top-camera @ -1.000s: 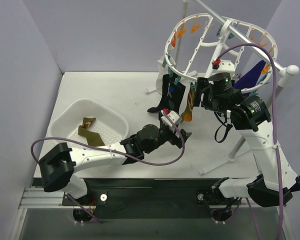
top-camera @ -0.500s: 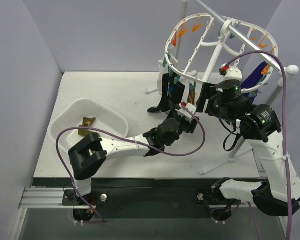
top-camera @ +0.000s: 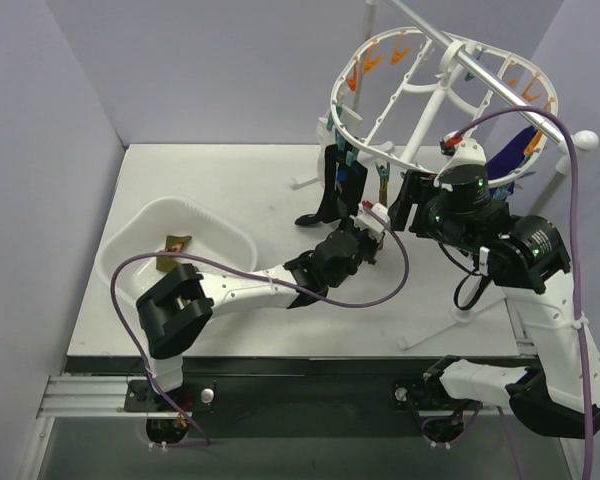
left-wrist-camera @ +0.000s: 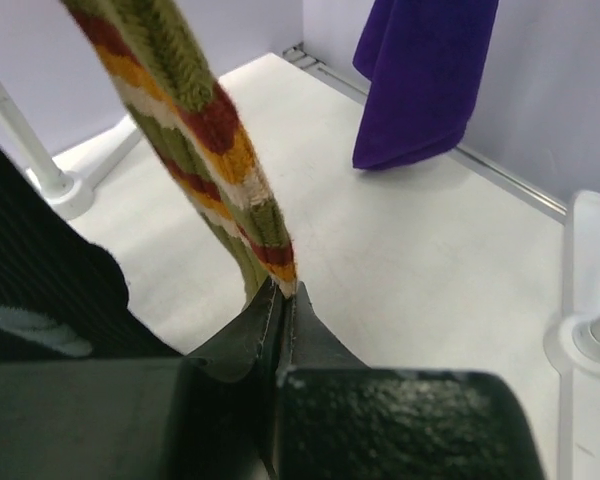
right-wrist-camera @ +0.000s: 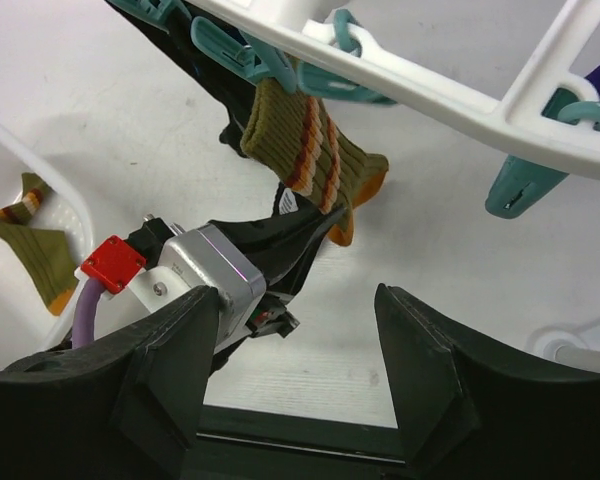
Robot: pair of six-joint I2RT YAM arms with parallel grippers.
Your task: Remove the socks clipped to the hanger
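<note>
Hanging olive, orange-striped sock point(left-wrist-camera: 215, 135), tip pinched in left pincer point(left-wrist-camera: 283, 290); right pincer point(right-wrist-camera: 292, 300) agape.

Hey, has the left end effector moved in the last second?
Yes. The left end effector moved away from the white tub, toward the back edge of the table, and now pinches the striped sock under the hanger.

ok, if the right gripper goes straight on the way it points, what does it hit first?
Probably the left gripper, shut on the striped sock's lower end, or the sock itself just above. Depth is unclear, so I can't say which comes first.
</note>
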